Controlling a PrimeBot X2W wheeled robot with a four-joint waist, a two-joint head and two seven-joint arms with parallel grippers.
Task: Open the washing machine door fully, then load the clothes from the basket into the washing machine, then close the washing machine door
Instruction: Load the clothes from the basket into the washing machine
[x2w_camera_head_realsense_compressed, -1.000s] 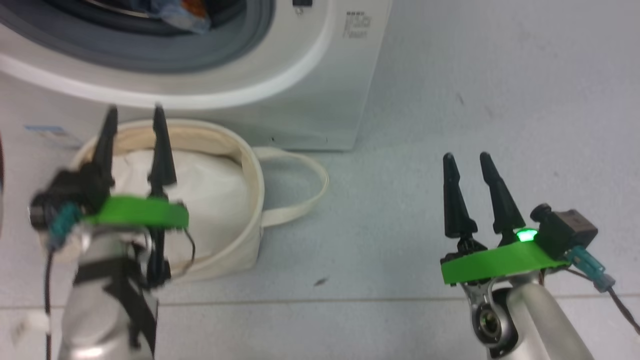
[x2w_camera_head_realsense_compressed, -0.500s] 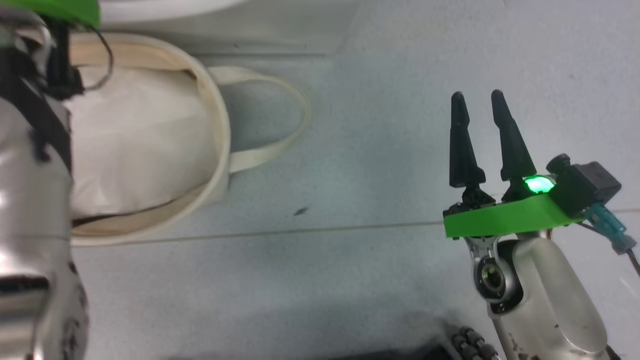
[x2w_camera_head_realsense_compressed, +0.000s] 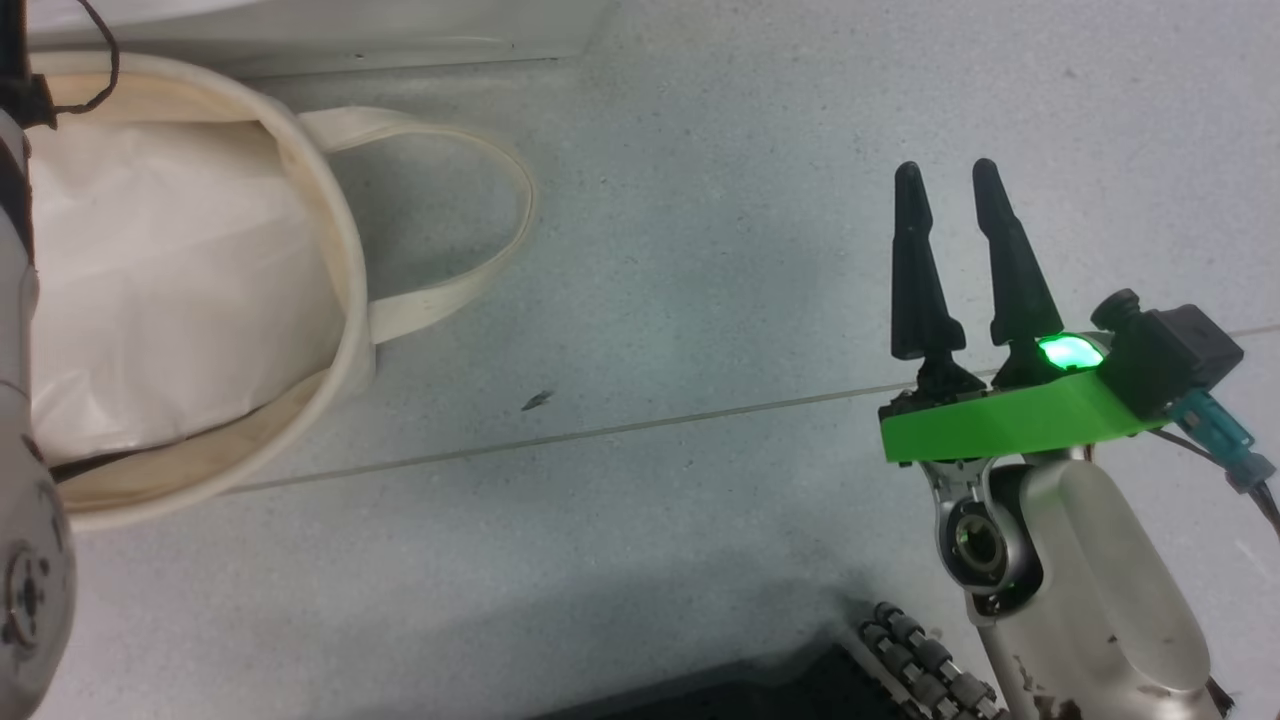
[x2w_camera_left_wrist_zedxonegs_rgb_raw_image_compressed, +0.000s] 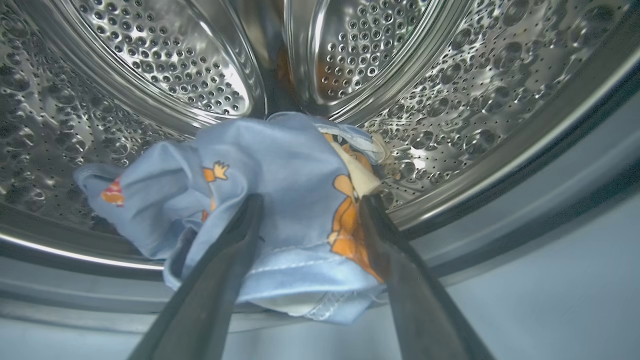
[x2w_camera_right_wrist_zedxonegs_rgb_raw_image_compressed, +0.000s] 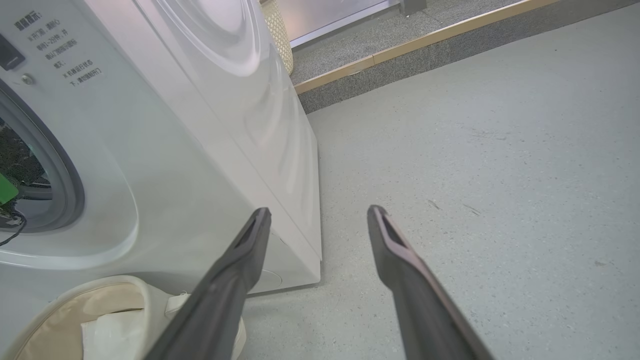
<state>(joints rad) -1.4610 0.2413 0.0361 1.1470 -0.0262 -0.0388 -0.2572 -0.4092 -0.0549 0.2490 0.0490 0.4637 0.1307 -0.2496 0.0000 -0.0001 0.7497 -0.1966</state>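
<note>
Both spread wide: left hand (x2w_camera_left_wrist_zedxonegs_rgb_raw_image_compressed: 311, 200) at the clothes (x2w_camera_left_wrist_zedxonegs_rgb_raw_image_compressed: 280, 165), right hand (x2w_camera_head_realsense_compressed: 947, 170) empty.

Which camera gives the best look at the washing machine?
The right wrist view: the washing machine shows its white front, side and label. The left wrist view looks into its drum, and the head view catches its base.

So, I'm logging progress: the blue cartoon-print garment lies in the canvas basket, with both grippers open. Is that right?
Not quite. The left wrist view shows the blue cartoon-print garment lying in the washing machine's steel drum, at its front lip, not in the canvas basket, which holds a white bundle. The left gripper and right gripper are open, as you said.
</note>
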